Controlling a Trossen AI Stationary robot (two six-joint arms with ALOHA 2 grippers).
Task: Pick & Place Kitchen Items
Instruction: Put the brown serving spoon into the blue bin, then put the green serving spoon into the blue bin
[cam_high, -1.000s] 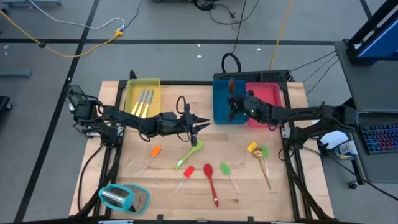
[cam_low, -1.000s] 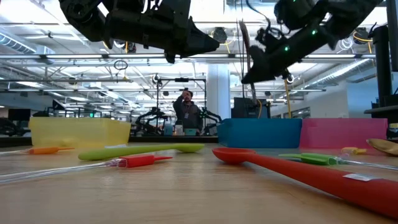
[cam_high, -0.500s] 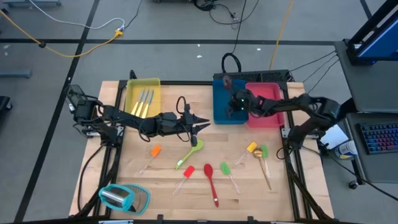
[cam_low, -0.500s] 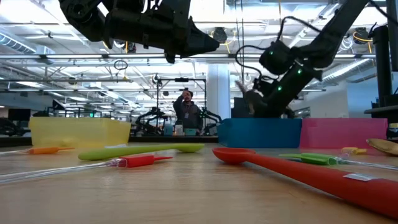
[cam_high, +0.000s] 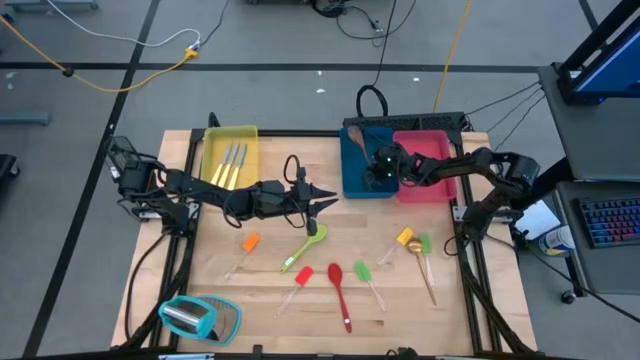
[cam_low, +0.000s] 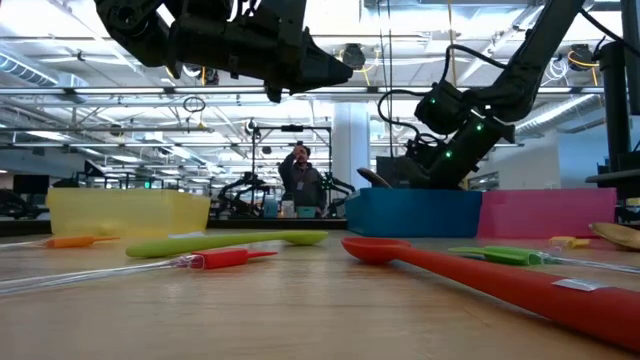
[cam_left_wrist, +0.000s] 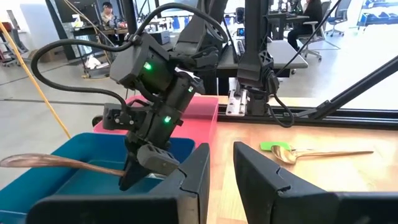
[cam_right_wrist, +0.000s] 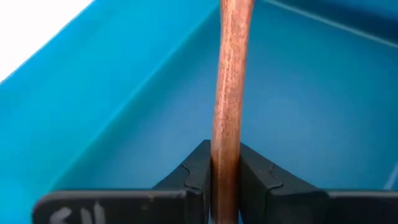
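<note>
On wood table (cam_high: 270, 290): R hand (cam_high: 372, 172) grips wooden spoon (cam_left_wrist: 59, 163); L hand (cam_high: 325, 203) open.

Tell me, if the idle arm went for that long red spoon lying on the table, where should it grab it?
Probably mid-handle, coming straight down from above. The red spoon lies flat on the table, bowl toward the trays, with a slim straight handle and open wood on both sides, so the left gripper could close across it. The bowl is wider and curved, so a worse hold.
</note>
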